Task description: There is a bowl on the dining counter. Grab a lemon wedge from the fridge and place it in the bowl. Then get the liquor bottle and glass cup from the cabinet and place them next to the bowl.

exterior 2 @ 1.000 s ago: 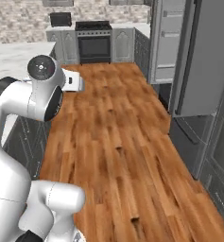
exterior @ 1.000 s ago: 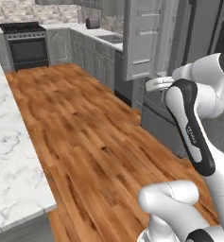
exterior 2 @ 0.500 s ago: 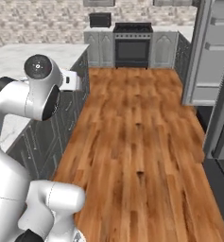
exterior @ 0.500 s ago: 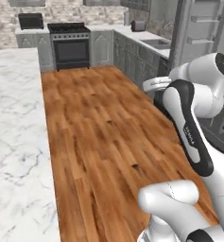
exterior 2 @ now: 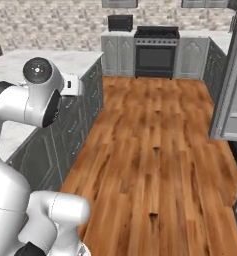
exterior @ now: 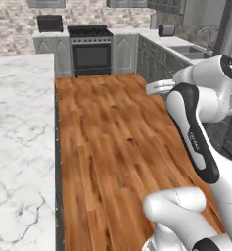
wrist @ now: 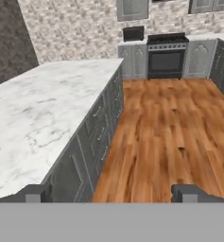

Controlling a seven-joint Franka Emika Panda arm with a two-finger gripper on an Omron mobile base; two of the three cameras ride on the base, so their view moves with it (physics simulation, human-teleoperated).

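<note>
Bowl not located from here, nor lemon wedge, bottle or cup; what I have of the task's things is the dining counter, my table [wrist: 42, 113], its white veined marble top running along the left side of the wood floor [exterior 2: 155, 165] in all three views, with grey drawer fronts down its side. Judging by that, I'm in transit with nothing in hand. A tall grey panel at the right edge of the right base view is the fridge's open door; no handles or dispenser readable. Gripper [wrist: 111, 194] is spread wide and empty, fingertips [wrist: 186, 193] well apart in the hand view, aimed down the aisle with the table to its left. Landmark for the far end: black stove [exterior: 90, 51] against the brick wall, a dark microwave [exterior 2: 120, 22] on the worktop just left of it, a sink [exterior: 188, 49] on the run to its right. Containers: the fridge stands open; the stretch of marble I can see carries nothing I can make out. Next move, as I read it: drive on forward down the aisle, past the open fridge, keep the arm tucked clear of the table edge while driving.
</note>
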